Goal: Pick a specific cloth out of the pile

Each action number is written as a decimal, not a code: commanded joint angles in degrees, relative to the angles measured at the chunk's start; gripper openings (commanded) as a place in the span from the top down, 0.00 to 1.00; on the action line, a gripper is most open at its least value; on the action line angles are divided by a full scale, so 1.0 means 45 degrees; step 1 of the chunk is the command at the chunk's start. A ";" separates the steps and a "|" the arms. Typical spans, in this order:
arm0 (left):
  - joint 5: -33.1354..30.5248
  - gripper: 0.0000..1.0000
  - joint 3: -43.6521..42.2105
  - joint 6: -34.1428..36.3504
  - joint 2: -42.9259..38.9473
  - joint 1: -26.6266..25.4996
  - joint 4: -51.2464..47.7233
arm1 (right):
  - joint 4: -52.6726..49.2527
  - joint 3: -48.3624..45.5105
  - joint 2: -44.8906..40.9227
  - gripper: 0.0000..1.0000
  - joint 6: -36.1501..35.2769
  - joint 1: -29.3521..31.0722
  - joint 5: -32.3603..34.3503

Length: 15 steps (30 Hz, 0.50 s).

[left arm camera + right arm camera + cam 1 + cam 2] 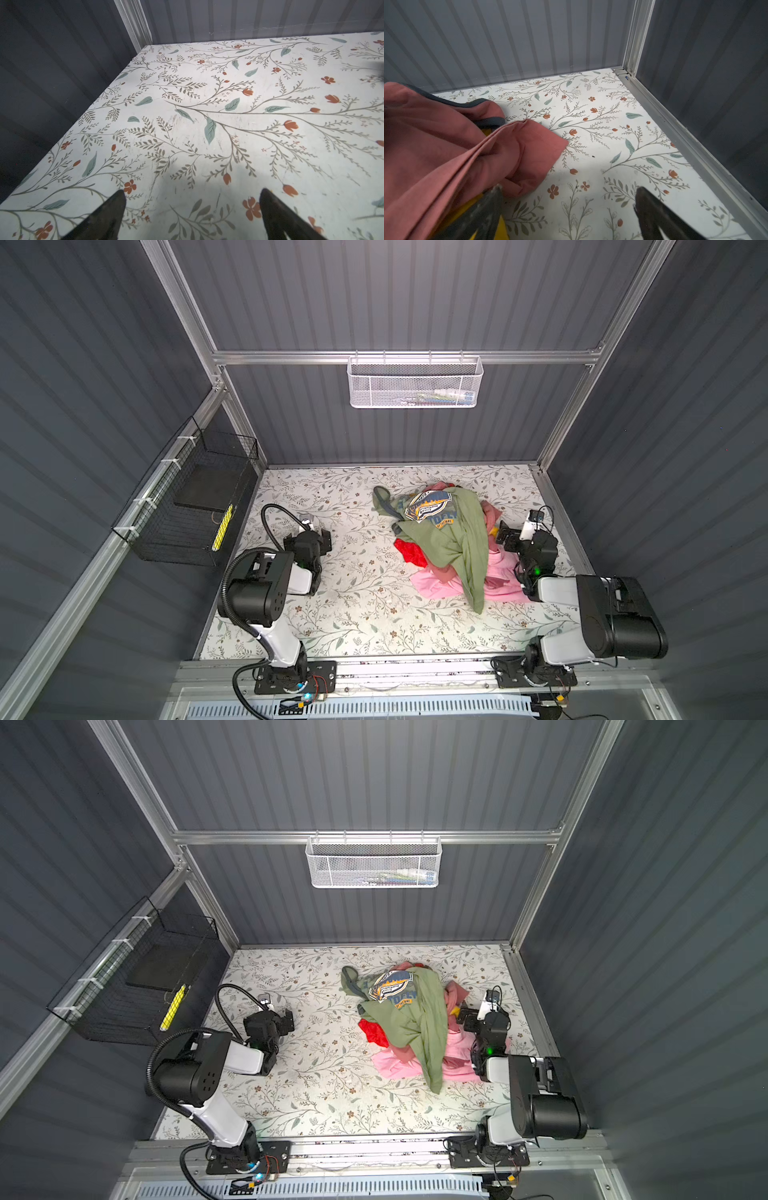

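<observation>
Salmon-pink cloth (456, 145) pokes out at pile's (453, 549) 3 o'clock edge, partly under green tee (465, 526). Right claw (569, 189) gapes empty beside it; left claw (192, 191) released too, off at 9 o'clock. Pinch folded corner w/ right, clear of yellow cloth (485, 132), lift slow

So the pile (446, 539) sits on the table (332, 614), right of the middle and toward the back, with the T-shirt (461, 543) draped over the top and the cloth (493, 512) poking out from under it on the pile's right side. The right gripper (503, 536) is just beside that edge, one finger (483, 212) right up against the cloth's fold in the right wrist view, while the left gripper (325, 541) hangs well apart, off to the pile's left over bare table. The back-wall basket (415, 383) hangs above the table's far edge, and the side basket (187, 506) hangs on the left wall.
</observation>
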 commanded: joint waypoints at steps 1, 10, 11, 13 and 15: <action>0.0061 0.00 0.0124 -0.0151 -0.0081 0.0043 0.0018 | 0.0068 0.0129 -0.0041 0.01 0.0041 -0.0062 -0.0166; 0.0309 0.00 0.0261 -0.0149 -0.0063 0.0131 -0.0202 | 0.0068 0.0115 -0.0033 0.01 0.0040 -0.0059 -0.0179; 0.0550 0.00 0.0273 -0.0266 -0.0104 0.0257 -0.0312 | 0.0068 0.0123 -0.0028 0.01 0.0040 -0.0076 -0.0167; 0.0540 0.00 0.0248 -0.0270 -0.0107 0.0262 -0.0261 | 0.0078 0.0120 -0.0040 0.01 0.0041 -0.0063 -0.0186; 0.0563 0.00 0.0252 -0.0265 -0.0105 0.0267 -0.0273 | 0.0087 0.0098 -0.0059 0.01 0.0039 -0.0065 -0.0193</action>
